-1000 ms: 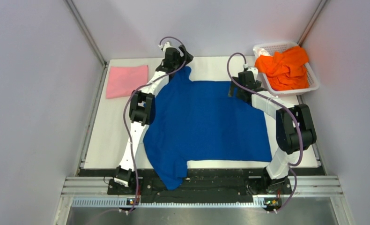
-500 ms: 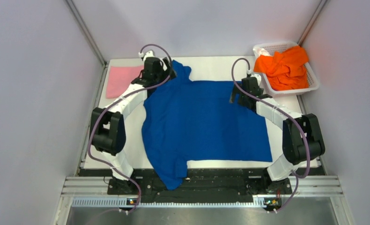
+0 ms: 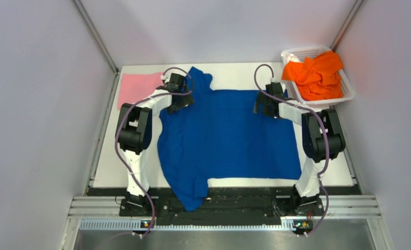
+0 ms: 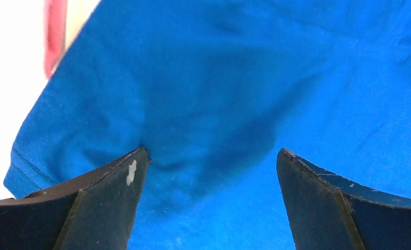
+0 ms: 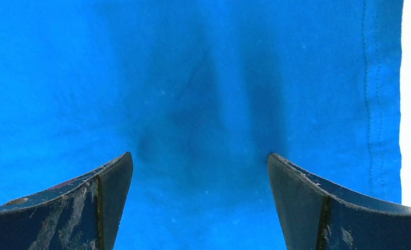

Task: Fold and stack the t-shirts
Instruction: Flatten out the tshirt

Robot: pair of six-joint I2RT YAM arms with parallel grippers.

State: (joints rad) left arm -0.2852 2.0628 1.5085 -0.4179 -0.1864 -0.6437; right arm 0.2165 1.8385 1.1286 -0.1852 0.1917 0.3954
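Note:
The royal-blue t-shirt (image 3: 227, 133) lies spread on the white table, one sleeve hanging over the near edge; its print is hidden. My left gripper (image 3: 178, 101) is open, tips down on the shirt's far left part near a sleeve; blue cloth (image 4: 208, 94) fills its wrist view between the fingers (image 4: 115, 198). My right gripper (image 3: 265, 107) is open, low over the shirt's far right corner; its wrist view shows blue cloth (image 5: 193, 94) and the hem by the table. The folded pink t-shirt (image 3: 136, 88) lies far left. The orange t-shirt (image 3: 318, 75) is bunched in the basket.
The white mesh basket (image 3: 346, 94) stands at the far right corner. Grey walls and metal posts close in the table on three sides. A black rail (image 3: 245, 195) runs along the near edge by the arm bases.
My left arm has swung left and nearer, off the shirt's far sleeve, and come down on the shirt's far left part. My right gripper has shifted only slightly at the far right corner.

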